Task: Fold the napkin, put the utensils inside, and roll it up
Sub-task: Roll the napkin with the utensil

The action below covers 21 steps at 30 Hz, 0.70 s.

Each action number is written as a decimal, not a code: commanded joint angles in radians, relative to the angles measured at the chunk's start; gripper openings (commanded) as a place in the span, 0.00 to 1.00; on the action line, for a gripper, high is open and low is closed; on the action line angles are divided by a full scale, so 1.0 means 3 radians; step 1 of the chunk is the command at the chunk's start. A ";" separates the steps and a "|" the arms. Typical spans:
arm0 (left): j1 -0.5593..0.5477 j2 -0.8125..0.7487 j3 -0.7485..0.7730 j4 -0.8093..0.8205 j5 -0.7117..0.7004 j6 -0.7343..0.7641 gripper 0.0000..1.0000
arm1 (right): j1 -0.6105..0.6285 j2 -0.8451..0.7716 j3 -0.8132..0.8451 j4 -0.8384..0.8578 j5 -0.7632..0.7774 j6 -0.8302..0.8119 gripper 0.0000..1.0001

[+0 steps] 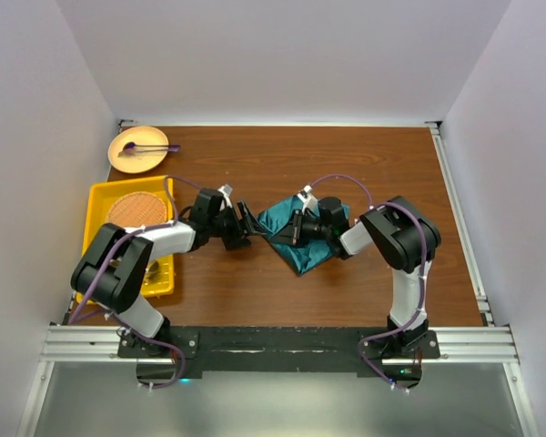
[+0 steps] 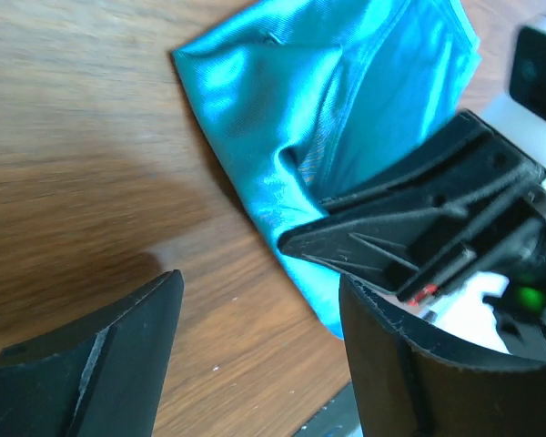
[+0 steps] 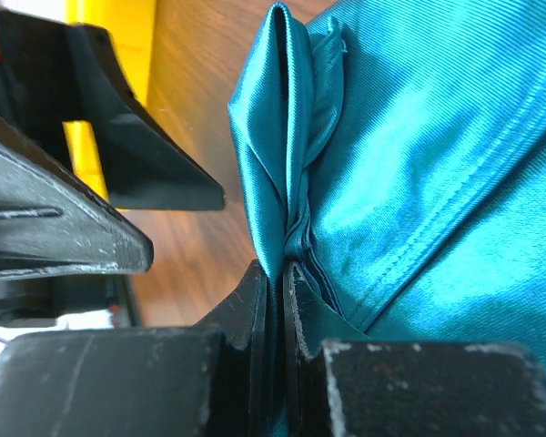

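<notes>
My R claw (image 3: 278, 282) pinches napkin (image 3: 419, 182) edge tight to carry the fold; L claw (image 2: 259, 291) wide open, empty, hovers just beside.

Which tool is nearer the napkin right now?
Right. The right tool is shut on a raised fold of the napkin; the left tool hovers open just beside its edge, gripping nothing.

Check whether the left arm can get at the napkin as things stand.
Probably yes. The left end effector is open right at the edge of the napkin, with only bare table between. The right end effector, shut on a fold, crowds that side, so room looks tight.
</notes>
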 commanded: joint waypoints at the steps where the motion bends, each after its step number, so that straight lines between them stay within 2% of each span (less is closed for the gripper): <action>1: -0.0012 0.0207 -0.0199 0.0786 0.0381 -0.0323 0.74 | -0.0110 0.0179 -0.0085 0.0315 -0.0325 0.0404 0.00; 5: -0.0058 0.0443 -0.0231 0.1047 0.0423 -0.0620 0.74 | -0.0125 0.0327 -0.0151 0.0867 -0.0412 0.0797 0.00; 9: -0.0083 0.0550 -0.0277 0.1186 0.0255 -0.1003 0.74 | -0.0136 0.0470 -0.0213 0.1454 -0.0488 0.1038 0.00; 15: -0.0186 0.0693 -0.0103 0.0676 -0.0072 -0.1203 0.73 | -0.0151 0.0516 -0.0218 0.1543 -0.0534 0.1079 0.00; 17: -0.0211 0.0755 -0.0062 0.0659 -0.0170 -0.1198 0.73 | -0.0151 0.0516 -0.0218 0.1538 -0.0535 0.1059 0.00; 21: -0.0211 0.0882 0.0086 0.0562 -0.0384 -0.1086 0.61 | -0.0151 0.0552 -0.0223 0.1579 -0.0601 0.1074 0.00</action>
